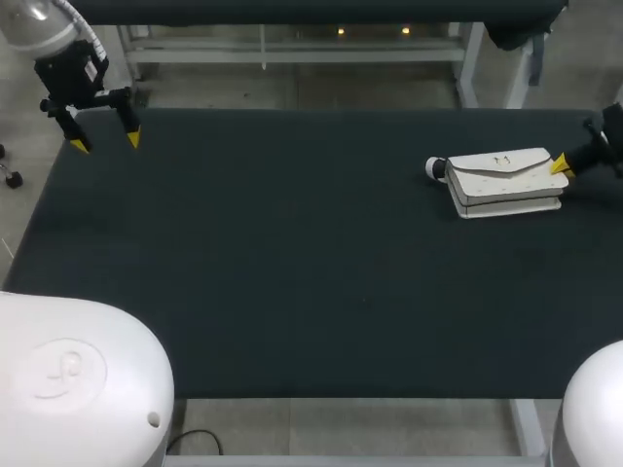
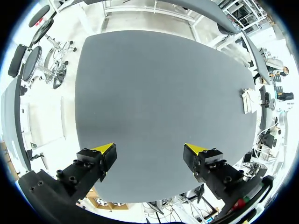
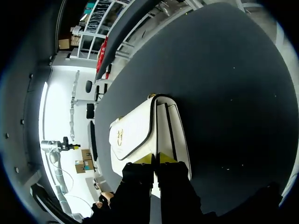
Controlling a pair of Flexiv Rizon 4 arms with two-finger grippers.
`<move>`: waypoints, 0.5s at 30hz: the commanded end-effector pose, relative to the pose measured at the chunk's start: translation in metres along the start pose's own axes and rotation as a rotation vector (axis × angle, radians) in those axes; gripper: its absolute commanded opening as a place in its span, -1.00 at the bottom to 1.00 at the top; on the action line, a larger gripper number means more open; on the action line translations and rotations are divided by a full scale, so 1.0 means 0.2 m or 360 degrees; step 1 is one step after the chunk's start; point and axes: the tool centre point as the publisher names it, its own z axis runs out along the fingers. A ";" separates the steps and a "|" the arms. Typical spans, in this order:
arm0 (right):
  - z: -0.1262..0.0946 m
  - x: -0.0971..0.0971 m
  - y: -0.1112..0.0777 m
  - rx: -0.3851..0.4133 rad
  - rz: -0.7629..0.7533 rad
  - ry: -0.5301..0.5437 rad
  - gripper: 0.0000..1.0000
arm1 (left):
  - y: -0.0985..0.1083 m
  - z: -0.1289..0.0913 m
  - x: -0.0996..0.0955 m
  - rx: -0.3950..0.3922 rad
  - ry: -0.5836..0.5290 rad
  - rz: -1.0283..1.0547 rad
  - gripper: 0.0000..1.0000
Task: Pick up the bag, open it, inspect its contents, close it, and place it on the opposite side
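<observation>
A white bag (image 1: 506,180) with a dark-edged flap and a small gold clasp lies on the right part of the black table (image 1: 292,272). My right gripper (image 1: 562,167) is shut, its yellow tips together against the bag's right end. In the right wrist view the tips (image 3: 155,158) meet where the flap's dark edge runs down the bag (image 3: 140,130); I cannot see whether they pinch anything. My left gripper (image 1: 105,142) hangs open over the table's far left corner, holding nothing. From the left wrist view the gripper (image 2: 149,149) is far from the bag (image 2: 249,99).
A small round white and dark piece (image 1: 435,168) sits against the bag's left end. The table's right edge lies just beyond the bag.
</observation>
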 end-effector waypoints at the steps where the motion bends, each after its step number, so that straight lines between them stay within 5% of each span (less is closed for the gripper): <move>1: -0.07 -0.06 0.06 -0.0002 0.0026 0.0023 -1.00 | -0.03 -0.02 -0.02 -0.0031 -0.0020 0.0019 1.00; 15: -0.18 -0.16 0.17 -0.0095 -0.0012 0.0066 -1.00 | -0.04 -0.04 -0.08 -0.0017 -0.0052 0.0011 1.00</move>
